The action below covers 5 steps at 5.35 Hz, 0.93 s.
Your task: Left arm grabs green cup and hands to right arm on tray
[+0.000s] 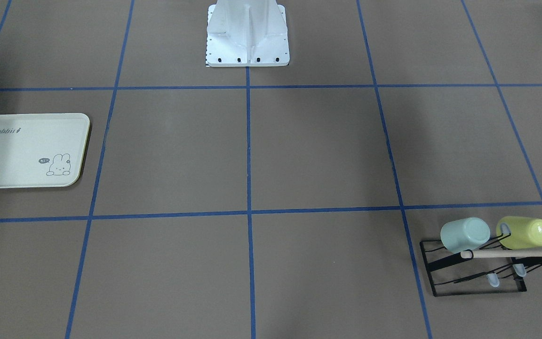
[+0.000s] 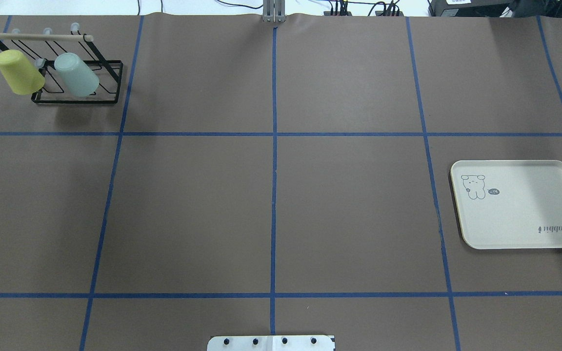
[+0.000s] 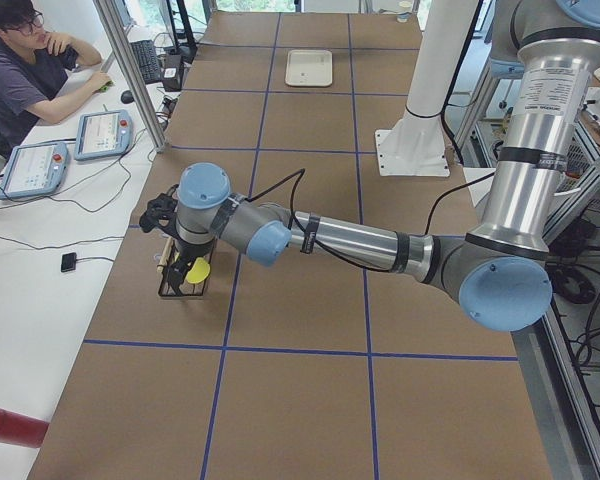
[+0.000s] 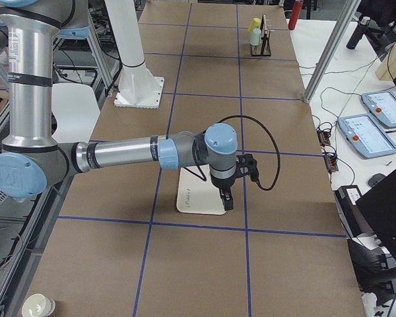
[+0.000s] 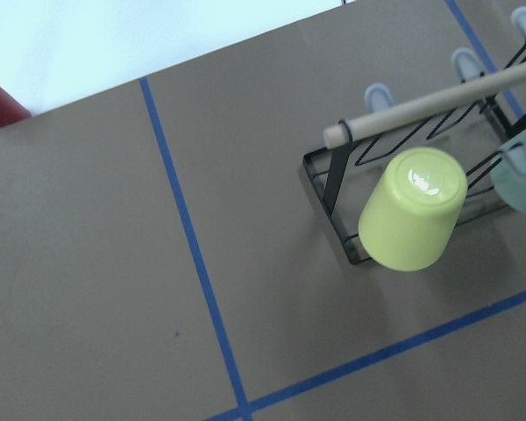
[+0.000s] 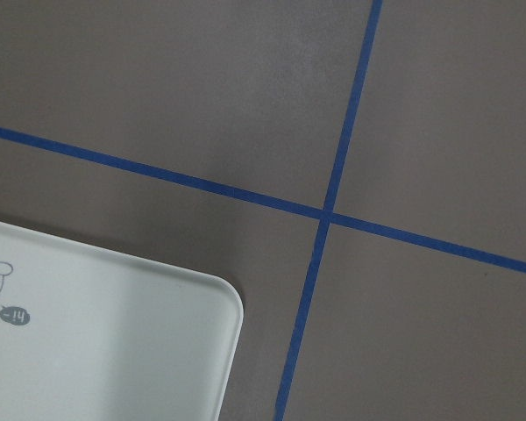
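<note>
brown table (image 2: 349, 209) taped into a blue grid: the green cup (image 2: 77, 74) is seen hung bottom-up and tilted on a peg of the wire rack (image 2: 76, 102), at the far corner on the robot's left, just beside a yellow cup (image 2: 19, 72), presumably parked so that it can be drawn off the peg. the left arm (image 3: 350, 240) is stretched out, the left gripper (image 3: 190, 258) poised over the rack, it is judged, for the grab. the right arm (image 4: 119, 153) is held with the right gripper (image 4: 227, 198) over the tray (image 2: 520, 204), likely in wait for the hand-over. whether either pair of jaws is open or closed cannot be told. counted: two cups, one rack, one tray, two arms, one operator (image 3: 25, 60) seated alongside.
</note>
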Tool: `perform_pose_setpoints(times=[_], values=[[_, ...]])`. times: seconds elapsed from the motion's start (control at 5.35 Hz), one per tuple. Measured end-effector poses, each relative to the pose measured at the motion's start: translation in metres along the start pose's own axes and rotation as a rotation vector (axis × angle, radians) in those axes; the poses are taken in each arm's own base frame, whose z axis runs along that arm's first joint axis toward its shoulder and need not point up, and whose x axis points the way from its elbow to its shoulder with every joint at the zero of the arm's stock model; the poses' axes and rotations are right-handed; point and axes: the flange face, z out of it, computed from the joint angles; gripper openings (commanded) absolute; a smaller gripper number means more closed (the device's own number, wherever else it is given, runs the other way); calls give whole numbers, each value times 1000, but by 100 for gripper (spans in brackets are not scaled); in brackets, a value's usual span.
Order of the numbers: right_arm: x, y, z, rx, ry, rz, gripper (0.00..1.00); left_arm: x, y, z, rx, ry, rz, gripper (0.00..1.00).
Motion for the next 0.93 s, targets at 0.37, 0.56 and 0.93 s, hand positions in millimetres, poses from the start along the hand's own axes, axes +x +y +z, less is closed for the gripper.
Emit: perform_pose_setpoints(times=[0.37,0.56,0.93], values=[[2,-1,3,11,-2,-8,100,116,-54,60,-10,11,-94,100],[2,-2,3,11,-3,-9,100,157,-62,91,5,-50,-127,100],[1,-2,3,13,-12,-2,100,186,-66,141,-31,-93,-135,100]])
